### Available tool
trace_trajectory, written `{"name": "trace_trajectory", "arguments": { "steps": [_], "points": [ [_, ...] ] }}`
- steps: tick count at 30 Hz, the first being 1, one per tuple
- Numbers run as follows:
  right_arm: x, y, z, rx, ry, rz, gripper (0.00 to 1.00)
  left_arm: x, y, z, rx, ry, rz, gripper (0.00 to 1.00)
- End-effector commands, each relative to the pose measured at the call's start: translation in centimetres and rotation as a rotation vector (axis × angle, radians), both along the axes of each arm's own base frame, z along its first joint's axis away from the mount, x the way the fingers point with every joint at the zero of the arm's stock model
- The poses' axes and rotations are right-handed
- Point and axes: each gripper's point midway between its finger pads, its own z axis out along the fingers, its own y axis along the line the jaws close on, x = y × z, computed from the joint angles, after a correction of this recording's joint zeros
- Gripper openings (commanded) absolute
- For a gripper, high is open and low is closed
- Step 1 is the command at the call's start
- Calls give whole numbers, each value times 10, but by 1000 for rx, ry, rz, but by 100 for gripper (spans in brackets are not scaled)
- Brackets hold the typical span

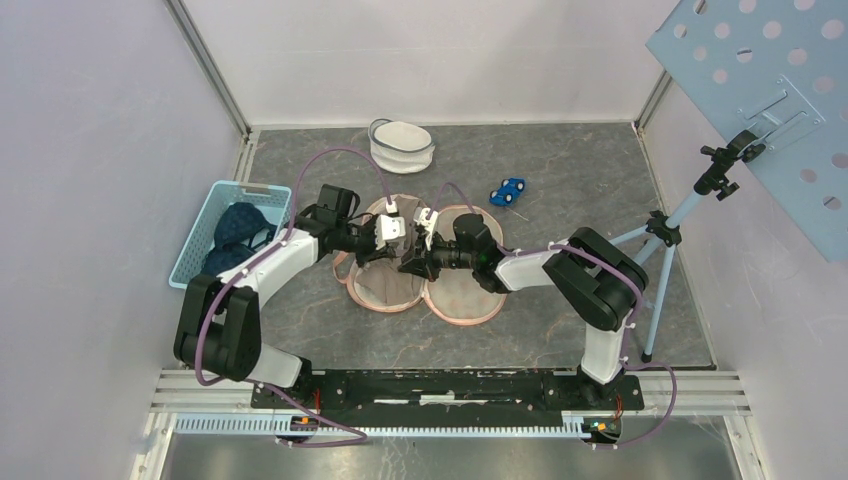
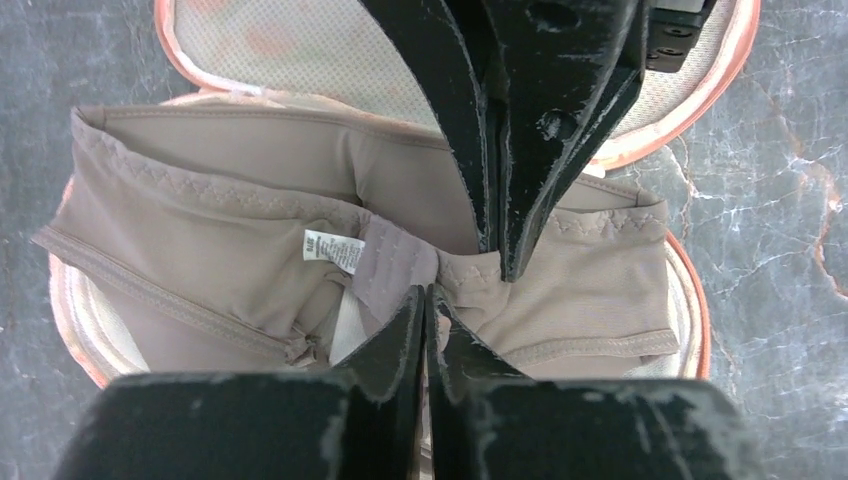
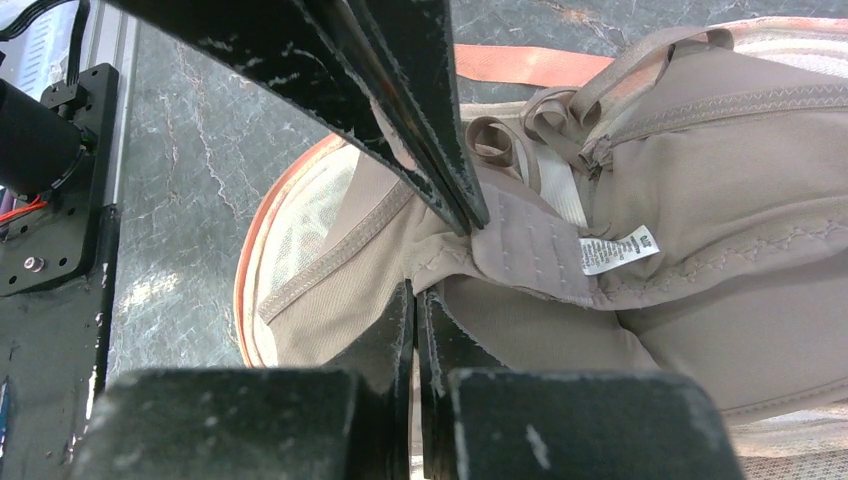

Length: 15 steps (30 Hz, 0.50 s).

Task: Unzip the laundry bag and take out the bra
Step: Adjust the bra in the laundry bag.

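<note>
Beige bra point(image 2: 250, 230): lies in the unzipped laundry bag point(image 1: 466, 318), frame centre. Left gripper point(image 2: 428, 302) and right gripper point(image 3: 415, 300), 2 claws, each clenched on its band. I judge removal is in hand; next, open the left, then the right, to grip anew.

Grey marbled table point(image 1: 560, 170) carries blue basket point(image 1: 250, 188), open laundry bag point(image 1: 465, 300), white mesh tub point(image 1: 402, 145), toy car point(image 1: 508, 190), tripod point(image 1: 655, 270).

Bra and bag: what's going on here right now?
The bag is unzipped, with its two halves spread open flat. The bra lies across it. The left gripper and right gripper meet over the middle. Each is shut on the bra's band near the label. The bra is not yet off the bag.
</note>
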Motion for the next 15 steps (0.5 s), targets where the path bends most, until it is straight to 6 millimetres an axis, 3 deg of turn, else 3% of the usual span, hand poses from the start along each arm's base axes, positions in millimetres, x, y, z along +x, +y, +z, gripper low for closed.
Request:
{"name": "trace_trajectory", "arguments": {
  "steps": [1,7,10,15],
  "points": [
    [7,4,3,24,8,-5,0,-2,-1,20,-10,-34,6,3],
    [13,0,0,42,47,-30,0,-29,13,36,17,-61,4,2],
    [12,0,1,46,48,-28,0,-29,15,37,17,-85,24,4],
    [10,0,1,46,56,-24,0,-8,14,32,16,-140,67,38]
  ]
}}
